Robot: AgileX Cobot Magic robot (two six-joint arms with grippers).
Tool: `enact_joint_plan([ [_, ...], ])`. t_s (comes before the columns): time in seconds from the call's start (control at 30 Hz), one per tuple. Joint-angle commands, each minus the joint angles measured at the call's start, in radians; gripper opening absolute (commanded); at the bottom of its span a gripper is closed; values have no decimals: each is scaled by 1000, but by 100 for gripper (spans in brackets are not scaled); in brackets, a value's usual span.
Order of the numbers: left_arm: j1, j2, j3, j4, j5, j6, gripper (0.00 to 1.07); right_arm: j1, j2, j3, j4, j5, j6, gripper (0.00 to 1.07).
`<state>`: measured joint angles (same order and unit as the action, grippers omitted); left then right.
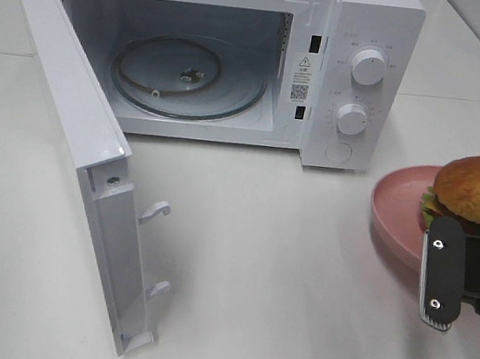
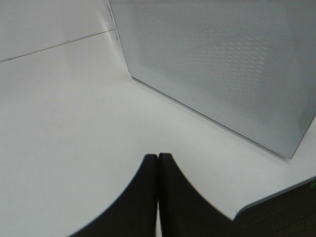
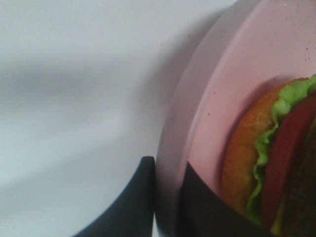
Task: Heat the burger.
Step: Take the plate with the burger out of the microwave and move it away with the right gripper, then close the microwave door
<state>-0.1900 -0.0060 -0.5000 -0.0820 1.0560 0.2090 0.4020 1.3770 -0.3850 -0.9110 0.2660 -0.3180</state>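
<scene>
Between the right jaws: the plate (image 3: 197, 128) rim, pinched.
Lower it level so the burger (image 1: 476, 187) stays put, onto the table right of the open microwave (image 1: 237, 57), and let go; left jaws closed, empty.

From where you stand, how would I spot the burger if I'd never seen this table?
Find the white microwave with its door swung open. To its right, near the table's edge, lies a pink plate, its rim pinched by the right gripper. The burger sits on it: a browned domed bun over green lettuce and red tomato, the only food here.
</scene>
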Motion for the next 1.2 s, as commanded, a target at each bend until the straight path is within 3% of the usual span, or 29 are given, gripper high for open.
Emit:
enact_joint_plan([
  [0.03, 5, -8, 2, -3, -13, -6, 0, -59, 34, -16, -28, -24, 33, 2],
  [0.6, 5, -8, 2, -3, -13, -6, 0, -88, 293, -159, -28, -30, 239, 5],
  [0.97, 5, -8, 2, -3, -13, -6, 0, -88, 299, -191, -31, -56, 266, 18],
  [1.1, 5, -8, 2, -3, -13, -6, 0, -88, 299, -227, -28, -53, 318, 30],
  [1.2, 5, -8, 2, -3, -13, -6, 0, -88, 299, -227, -24, -53, 327, 32],
])
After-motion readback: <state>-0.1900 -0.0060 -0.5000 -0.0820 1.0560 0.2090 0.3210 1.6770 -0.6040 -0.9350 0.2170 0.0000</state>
